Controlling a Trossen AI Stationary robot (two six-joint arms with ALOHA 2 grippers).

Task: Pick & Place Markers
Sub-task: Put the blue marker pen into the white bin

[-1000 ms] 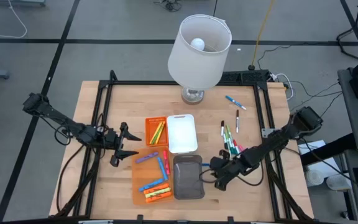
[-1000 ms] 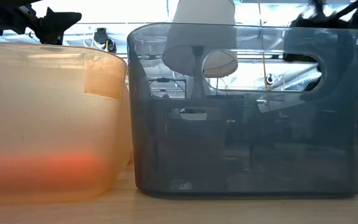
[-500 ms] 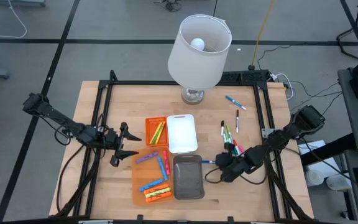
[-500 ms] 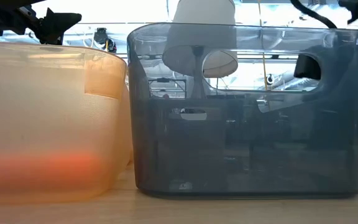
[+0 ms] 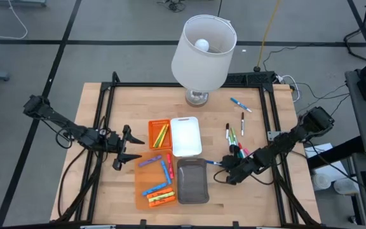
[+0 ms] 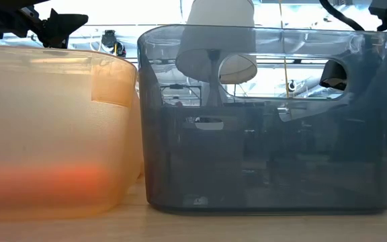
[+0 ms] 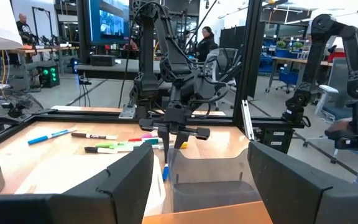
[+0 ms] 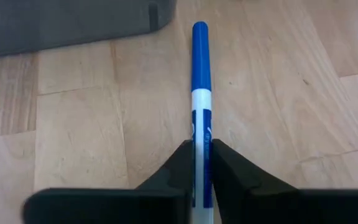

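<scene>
A blue-and-white marker lies just right of the grey tray, its blue cap toward the tray. My right gripper is shut on it; the left wrist view shows the gripper with the marker slanting down below it. More markers lie loose on the wood farther right. Others lie in the large orange tray and the small orange tray. My left gripper waits open and level, left of the trays. My right gripper pinches the marker's white barrel between its two fingers. The fingers slant down from the table's right side and lie along the marker, whose blue cap end sticks out ahead of them. Whether it is lifted off the wood I cannot tell.
A white tray stands beyond the grey one. A lamp with a white shade stands at the far middle. A black frame runs along the table's sides. People and other robot arms show in the room beyond the table.
My right gripper has gone down and toward the table's far edge, to the blue marker beside the grey tray, rolling a little. The marker has stayed about where it was. My left arm has kept still.
</scene>
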